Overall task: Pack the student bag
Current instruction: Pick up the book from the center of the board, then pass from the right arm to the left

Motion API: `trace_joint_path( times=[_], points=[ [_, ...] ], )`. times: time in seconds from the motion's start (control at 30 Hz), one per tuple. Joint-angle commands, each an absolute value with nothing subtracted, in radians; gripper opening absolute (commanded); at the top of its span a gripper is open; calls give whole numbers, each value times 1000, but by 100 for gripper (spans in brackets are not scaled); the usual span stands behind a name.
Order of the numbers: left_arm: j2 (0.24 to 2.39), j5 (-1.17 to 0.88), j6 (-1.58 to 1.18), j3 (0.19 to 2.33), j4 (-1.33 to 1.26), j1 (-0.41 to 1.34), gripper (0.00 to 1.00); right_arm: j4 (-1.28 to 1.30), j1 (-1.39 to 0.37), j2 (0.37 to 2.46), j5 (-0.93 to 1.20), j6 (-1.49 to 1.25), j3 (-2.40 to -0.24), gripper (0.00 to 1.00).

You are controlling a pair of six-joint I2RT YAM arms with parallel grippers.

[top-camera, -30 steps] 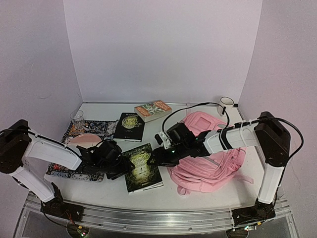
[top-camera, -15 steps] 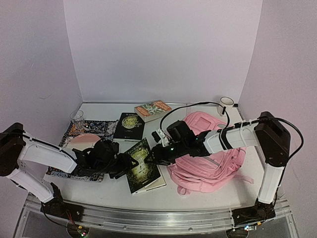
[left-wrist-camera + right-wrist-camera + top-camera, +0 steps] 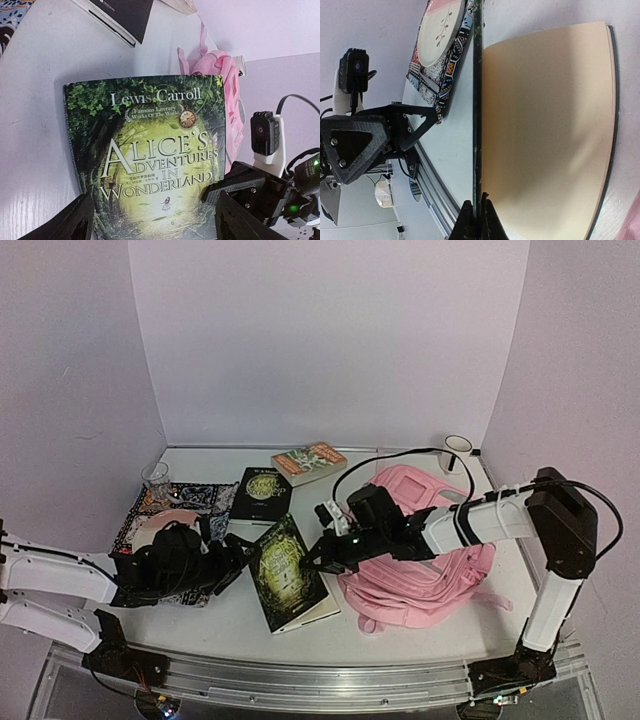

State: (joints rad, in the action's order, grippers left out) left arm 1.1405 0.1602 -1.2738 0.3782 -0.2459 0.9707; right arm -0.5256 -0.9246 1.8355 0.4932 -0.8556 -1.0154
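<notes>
The student bag [image 3: 425, 562] is a pink backpack lying at the right of the table, also showing in the left wrist view [image 3: 221, 70]. A green "Alice's Adventures in Wonderland" book [image 3: 288, 578] lies just left of it. My right gripper [image 3: 319, 558] is shut on the edge of the book's front cover [image 3: 477, 100], which stands lifted off the cream pages [image 3: 545, 125]. Its fingertips [image 3: 476, 220] pinch the cover. My left gripper [image 3: 232, 562] stands open left of the book, touching nothing. In its wrist view, both fingers [image 3: 65, 225] flank the book's near edge [image 3: 150, 150].
At the back lie a black book [image 3: 262, 495] and an orange-green book [image 3: 308, 462]. A glass [image 3: 156, 478], a plate [image 3: 165, 525] and a patterned cloth [image 3: 190, 498] are at the left. A white mug [image 3: 457, 452] stands behind the bag.
My right gripper has shut on the book's cover edge and raised it. My left gripper has drawn back to the left, off the book, and opened wider. The book has turned slightly.
</notes>
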Motion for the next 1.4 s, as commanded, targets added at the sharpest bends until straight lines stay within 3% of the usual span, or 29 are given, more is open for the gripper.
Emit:
trace_joint_path(
  times=[0.0, 0.33, 0.8, 1.07, 1.37],
  points=[
    [1050, 236, -1275, 354, -285, 974, 88, -679, -905, 1692, 486, -889, -1006, 0],
    [1002, 235, -1265, 367, -321, 977, 94, -889, -888, 1569, 408, -986, -964, 0],
    [1089, 152, -1232, 370, -635, 1006, 91, -1207, -888, 1564, 306, -1135, -932, 0],
    [1161, 125, -1214, 389, -808, 1029, 83, -1386, -888, 1599, 242, -1211, -884, 0],
    [1210, 139, -1215, 360, -1043, 1038, 62, -1451, -896, 1627, 193, -1259, -826, 2]
  ],
)
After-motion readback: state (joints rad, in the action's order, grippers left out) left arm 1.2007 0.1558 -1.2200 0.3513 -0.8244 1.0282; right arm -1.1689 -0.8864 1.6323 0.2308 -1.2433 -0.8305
